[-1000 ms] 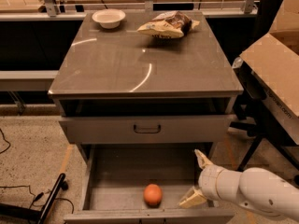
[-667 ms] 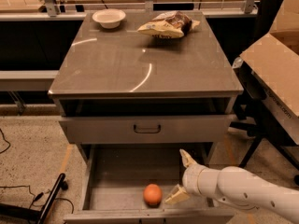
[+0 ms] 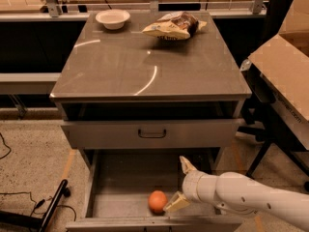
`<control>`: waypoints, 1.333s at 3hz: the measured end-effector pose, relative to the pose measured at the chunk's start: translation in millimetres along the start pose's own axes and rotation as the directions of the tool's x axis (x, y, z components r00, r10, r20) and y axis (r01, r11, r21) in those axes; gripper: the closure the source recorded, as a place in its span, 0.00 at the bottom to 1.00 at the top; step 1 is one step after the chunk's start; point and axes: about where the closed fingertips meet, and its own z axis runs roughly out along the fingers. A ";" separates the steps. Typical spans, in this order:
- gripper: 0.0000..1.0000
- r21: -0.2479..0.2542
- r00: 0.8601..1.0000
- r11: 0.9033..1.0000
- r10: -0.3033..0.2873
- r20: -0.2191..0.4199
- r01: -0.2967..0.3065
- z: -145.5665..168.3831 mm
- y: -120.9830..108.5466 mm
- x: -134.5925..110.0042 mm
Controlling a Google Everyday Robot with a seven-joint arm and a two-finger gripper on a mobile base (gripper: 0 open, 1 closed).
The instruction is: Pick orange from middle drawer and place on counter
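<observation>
The orange point(image 3: 157, 201) lies on the bare floor of the open drawer point(image 3: 120, 178), near its front wall. My gripper point(image 3: 180, 184) reaches in from the right on a white arm. It is open, with one tan finger point(image 3: 185, 164) pointing up and back and the other finger point(image 3: 175, 203) low, right beside the orange on its right. The orange is not between the fingers. The counter point(image 3: 145, 62) is the glossy grey-brown top of the cabinet above.
A white bowl point(image 3: 112, 18) and a tan and brown snack bag point(image 3: 173, 26) sit at the back of the counter. A closed drawer front with a dark handle point(image 3: 152, 133) is above the open drawer. A cardboard box point(image 3: 285, 76) stands at right. A black pole point(image 3: 50, 211) lies on the floor at left.
My gripper has moved left inside the drawer, from near its right side to right beside the orange. The orange has not moved.
</observation>
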 end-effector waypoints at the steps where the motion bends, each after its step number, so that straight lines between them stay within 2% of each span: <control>1: 0.00 -0.027 1.000 1.000 0.006 0.015 -0.005 19.1 6.8 5.2; 2: 0.00 -0.053 0.999 0.999 0.016 0.031 -0.015 38.5 12.7 10.1; 4: 0.00 -0.061 0.997 0.998 0.029 0.070 -0.025 70.9 14.5 10.2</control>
